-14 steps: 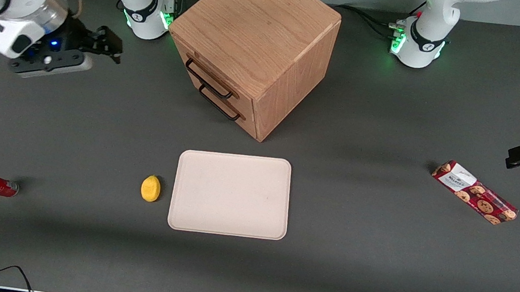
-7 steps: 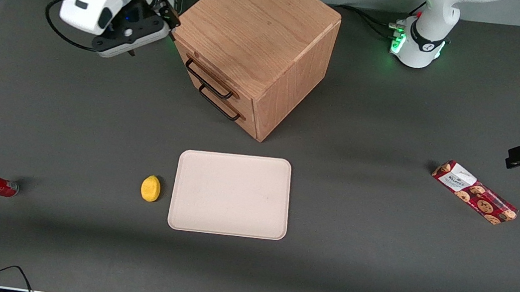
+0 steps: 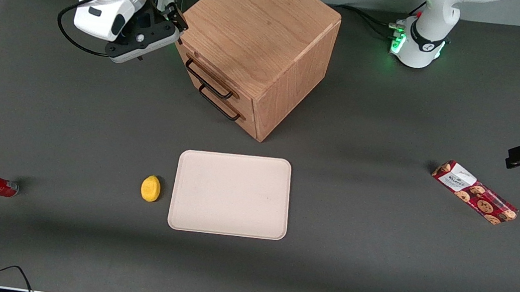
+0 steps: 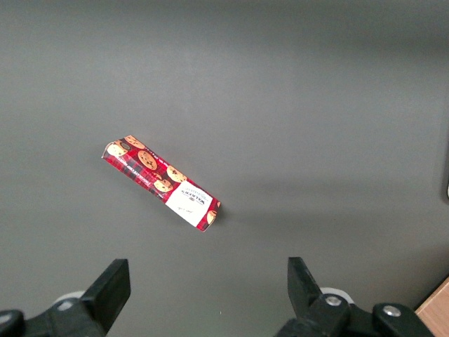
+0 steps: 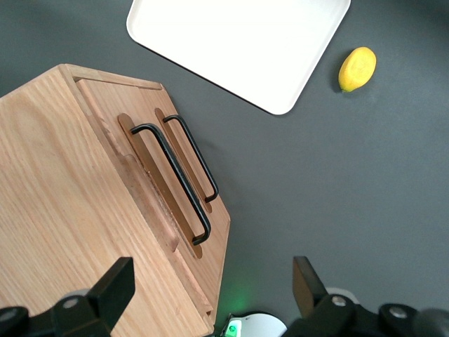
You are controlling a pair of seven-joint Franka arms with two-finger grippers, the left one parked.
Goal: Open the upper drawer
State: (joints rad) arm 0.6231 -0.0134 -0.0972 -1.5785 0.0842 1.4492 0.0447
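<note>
Front view: gripper (image 3: 176,17) sits above the table just beside the cabinet (image 3: 259,40) top corner, at the working arm's end. Upper drawer (image 3: 209,76) is shut and its handle (image 3: 209,79) is untouched.

Right wrist view: fingers (image 5: 116,284) are spread wide with nothing between them. Both handles show on the cabinet front; the upper handle (image 5: 175,179) runs next to the top edge (lower one is easy to mistake for it).

Step, I'd say: approach. The next move needs the gripper to descend in front of the drawer and close on that upper handle.

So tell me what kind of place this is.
Probably a robot lab bench: a dark table, staged props like the wooden cabinet and cookie pack, and the gripper open beside the cabinet's closed upper drawer.
</note>
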